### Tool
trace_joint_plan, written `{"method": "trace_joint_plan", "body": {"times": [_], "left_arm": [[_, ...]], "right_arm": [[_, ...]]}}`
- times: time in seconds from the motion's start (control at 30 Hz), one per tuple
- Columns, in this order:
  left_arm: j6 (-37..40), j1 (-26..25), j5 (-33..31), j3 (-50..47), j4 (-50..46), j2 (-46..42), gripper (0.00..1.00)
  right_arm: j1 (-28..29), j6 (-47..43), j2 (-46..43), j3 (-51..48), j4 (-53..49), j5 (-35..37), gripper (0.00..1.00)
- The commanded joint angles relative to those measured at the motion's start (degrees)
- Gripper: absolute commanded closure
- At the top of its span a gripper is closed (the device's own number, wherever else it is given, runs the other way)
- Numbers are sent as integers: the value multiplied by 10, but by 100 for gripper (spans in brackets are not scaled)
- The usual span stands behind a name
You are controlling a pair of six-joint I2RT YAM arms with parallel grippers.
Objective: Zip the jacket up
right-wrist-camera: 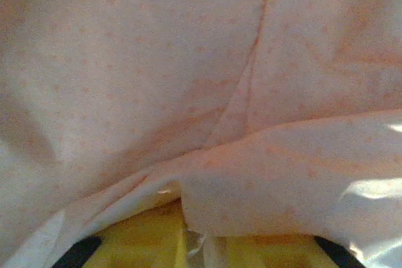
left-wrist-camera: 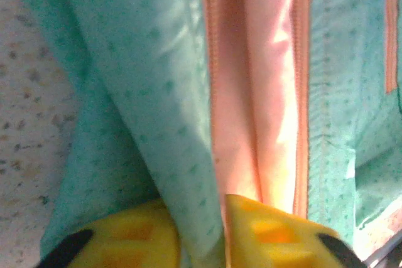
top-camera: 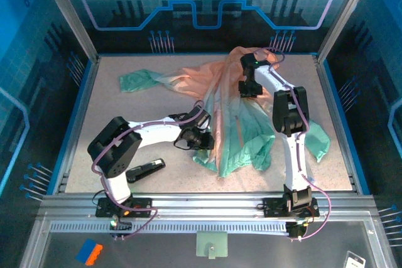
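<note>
A: Jacket (top-camera: pixel 242 136)?
B: Crumpled mid-tabletop (top-camera: pixel 125 123), zipper (left-wrist-camera: pixel 210 61) open.
A: Tools?
B: Left tool (left-wrist-camera: pixel 202 236) letting go of jacket's mint fold beside zipper. Right tool (right-wrist-camera: pixel 191 243) letting go of jacket's peach fabric.

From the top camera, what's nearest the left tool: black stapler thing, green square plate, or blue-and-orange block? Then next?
1. Black stapler-like object, left of the left tool.
2. Green square plate, front shelf, middle.
3. Blue-and-orange block, front-left corner.
</note>
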Motion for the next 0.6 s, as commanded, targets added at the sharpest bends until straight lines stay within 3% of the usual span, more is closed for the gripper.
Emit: {"method": "trace_joint_plan", "body": {"times": [0.0, 0.07, 0.17, 0.37, 0.57], "left_arm": [[-4, 15, -33, 11, -30, -29, 66], [14, 26, -41, 20, -52, -42, 58], [32, 44, -38, 19, -63, -71, 54], [58, 80, -3, -27, -54, -141, 52], [102, 138, 5, -5, -80, -124, 52]], "right_arm": [[-4, -16, -39, -6, -18, 1, 71], [-4, -19, -74, -31, -6, -1, 61], [-3, -19, -128, -75, 5, -4, 54], [19, -7, -247, -226, 73, -29, 52], [21, 19, -241, -246, 79, -47, 51]]}}
